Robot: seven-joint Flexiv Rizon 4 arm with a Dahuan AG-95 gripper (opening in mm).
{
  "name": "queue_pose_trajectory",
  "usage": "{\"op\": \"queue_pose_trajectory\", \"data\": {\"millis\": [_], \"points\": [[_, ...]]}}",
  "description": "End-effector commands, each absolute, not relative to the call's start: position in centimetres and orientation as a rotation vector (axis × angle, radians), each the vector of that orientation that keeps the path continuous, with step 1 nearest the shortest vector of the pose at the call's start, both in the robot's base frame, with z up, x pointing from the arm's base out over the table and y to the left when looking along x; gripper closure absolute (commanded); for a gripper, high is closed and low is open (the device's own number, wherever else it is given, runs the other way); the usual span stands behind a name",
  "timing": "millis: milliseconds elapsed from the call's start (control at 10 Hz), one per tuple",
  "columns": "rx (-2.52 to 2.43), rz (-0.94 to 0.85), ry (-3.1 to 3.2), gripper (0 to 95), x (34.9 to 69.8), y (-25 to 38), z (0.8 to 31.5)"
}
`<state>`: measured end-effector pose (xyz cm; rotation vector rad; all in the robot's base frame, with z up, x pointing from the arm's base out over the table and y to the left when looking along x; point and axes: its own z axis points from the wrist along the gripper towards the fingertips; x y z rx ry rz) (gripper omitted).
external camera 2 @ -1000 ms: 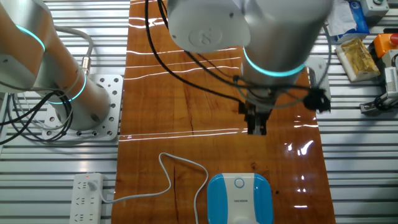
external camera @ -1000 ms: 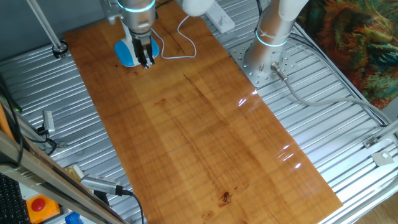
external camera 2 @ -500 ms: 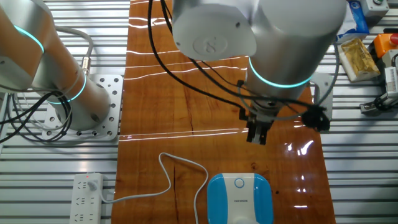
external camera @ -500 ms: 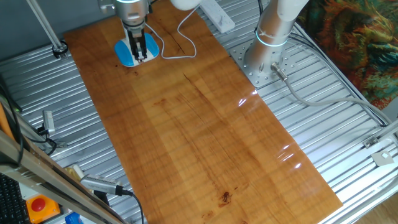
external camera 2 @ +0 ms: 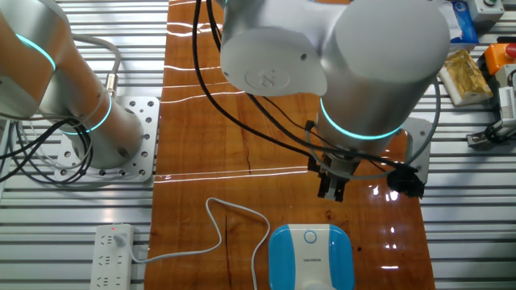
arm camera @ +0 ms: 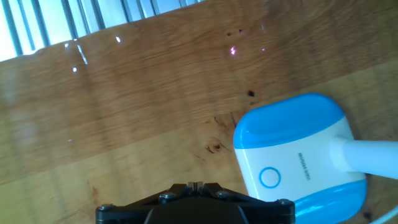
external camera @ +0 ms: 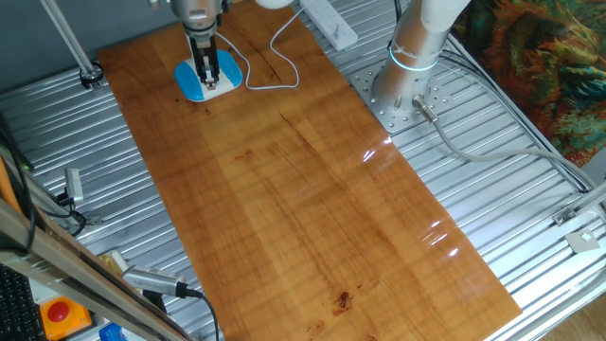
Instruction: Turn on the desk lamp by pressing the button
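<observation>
The desk lamp (external camera 2: 311, 259) has a flat blue base with a white top and lies at the near end of the wooden board. A thin white cord (external camera 2: 216, 232) runs off to its left. The button (external camera 2: 310, 237) is a small ring on the white top, also seen in the hand view (arm camera: 270, 177). My gripper (external camera 2: 331, 192) hangs just beyond the lamp's far edge, above the board. In the hand view the lamp (arm camera: 292, 149) lies to the right of my gripper (arm camera: 196, 185), whose fingertips touch each other, empty. In one fixed view my gripper (external camera: 205, 76) overlaps the lamp (external camera: 188, 85).
A white power strip (external camera 2: 113, 256) lies left of the lamp on the metal table. The arm's base (external camera 2: 121, 149) stands at the left. A yellow packet (external camera 2: 461, 74) and other items lie at the far right. The board's edge (external camera 2: 419, 242) runs close to the lamp's right.
My gripper has moved along the board towards the lamp and now stands just short of its far edge. The lamp and cord have not moved.
</observation>
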<state>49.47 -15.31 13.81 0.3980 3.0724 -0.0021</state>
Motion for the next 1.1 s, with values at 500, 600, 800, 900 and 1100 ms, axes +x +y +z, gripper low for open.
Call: {"op": "queue_pose_trajectory", "data": {"millis": [500,600,800,900,1100], "points": [[0.398,0.011,3.073,95.0,49.50,-15.28,13.71],[0.398,0.014,3.073,95.0,49.50,-15.28,13.71],[0.398,0.015,3.073,95.0,49.50,-15.27,13.70],[0.398,0.014,3.073,95.0,49.50,-15.27,13.70],[0.398,0.014,3.073,95.0,49.50,-15.27,13.71]]}}
